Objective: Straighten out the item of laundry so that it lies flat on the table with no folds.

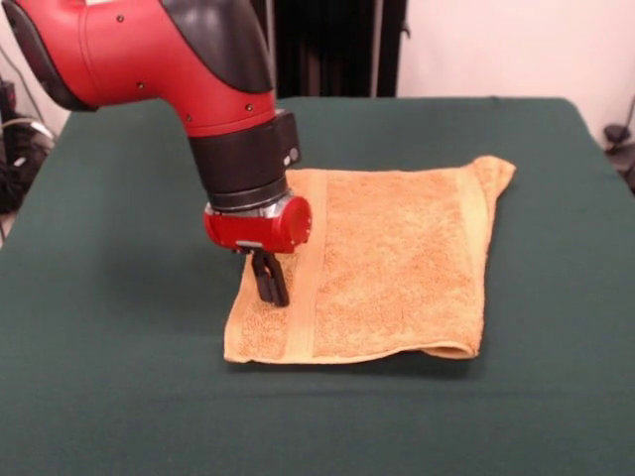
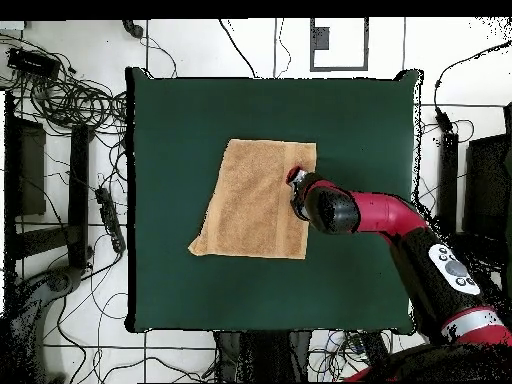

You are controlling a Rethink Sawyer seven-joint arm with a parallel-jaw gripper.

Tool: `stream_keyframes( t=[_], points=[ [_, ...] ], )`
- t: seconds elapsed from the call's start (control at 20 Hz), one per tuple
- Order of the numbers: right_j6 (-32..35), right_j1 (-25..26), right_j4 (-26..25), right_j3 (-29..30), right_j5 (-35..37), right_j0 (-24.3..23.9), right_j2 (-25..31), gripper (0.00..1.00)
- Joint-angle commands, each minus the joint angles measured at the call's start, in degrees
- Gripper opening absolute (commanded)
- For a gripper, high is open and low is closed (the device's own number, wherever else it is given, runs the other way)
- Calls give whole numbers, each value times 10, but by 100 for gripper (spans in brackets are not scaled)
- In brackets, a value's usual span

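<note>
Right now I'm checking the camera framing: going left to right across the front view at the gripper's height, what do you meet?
Bare green table → gripper, over the towel's left end → orange-tan towel → bare table again.

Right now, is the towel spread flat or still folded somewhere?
Mostly spread, not fully flat. The towel has its near right edge turned under in the front view, showing a rounded doubled lip, and its outline is skewed.

Dark green table [image 1: 119, 377] — one orange-tan towel [image 1: 397, 258] lying on it.
</note>
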Motion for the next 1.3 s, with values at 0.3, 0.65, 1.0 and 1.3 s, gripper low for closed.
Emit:
stream_keyframes(
  t=[0.3, 0.65, 1.0, 1.3],
  points=[
    [26, 165, -78, -160, -154, 109, -78, 0],
    [151, 160, 47, -163, -219, 235, -250, 100],
    [76, 166, 97, -143, -219, 210, -220, 100],
    [29, 177, 79, -150, -209, 175, -174, 100]
  ],
)
